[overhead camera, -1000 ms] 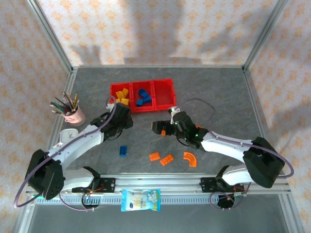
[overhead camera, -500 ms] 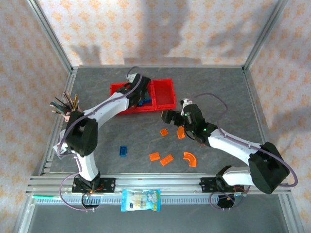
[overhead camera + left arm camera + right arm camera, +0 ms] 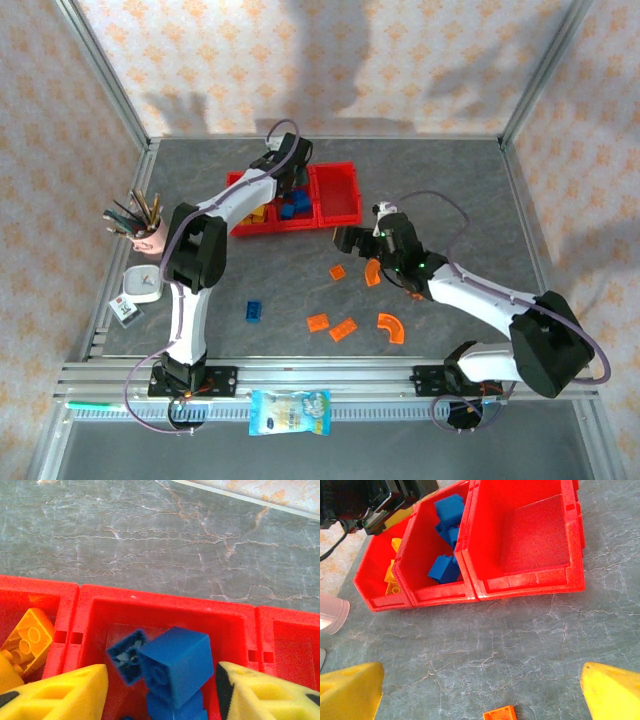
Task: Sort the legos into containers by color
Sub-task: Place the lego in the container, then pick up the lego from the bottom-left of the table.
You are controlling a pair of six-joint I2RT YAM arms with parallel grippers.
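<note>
Left end effector (image 3: 160, 682) hung over the middle bin (image 3: 165, 612) of the red tray (image 3: 338, 195). Its fingers (image 3: 65, 692) were spread wide and gripped nothing. Blue bricks (image 3: 175, 662) lay piled in the bin under the gap. Yellow bricks (image 3: 27, 637) sat in the bin at the tray's left end. Tray stood toward the tabletop's far edge, left of centre.

Right end effector (image 3: 481, 672) was also wide and empty, above bare tabletop (image 3: 520, 630) just on the near side of the tray. A flat orange brick (image 3: 500, 713) lay below it. Right-end bin (image 3: 535, 535) was empty, so likely meant for orange.

Judged step in hand: pick up the orange brick.
- Centre the gap over it.
- Turn the wrist so the fingers close across its narrow sides.
- Go low, tips nearly on the tabletop; a piece this thin would skid if nudged.

Left arm should rise straight up to clear the bin wall.

More orange pieces (image 3: 343, 329), one curved (image 3: 390, 327), and a lone blue brick (image 3: 254, 311) lay toward the near edge, centre.

Surface was grey and marbled. Aluminium posts stood at the corners. Walls were pale with an orange floral print, and shadows fell on the far one.
</note>
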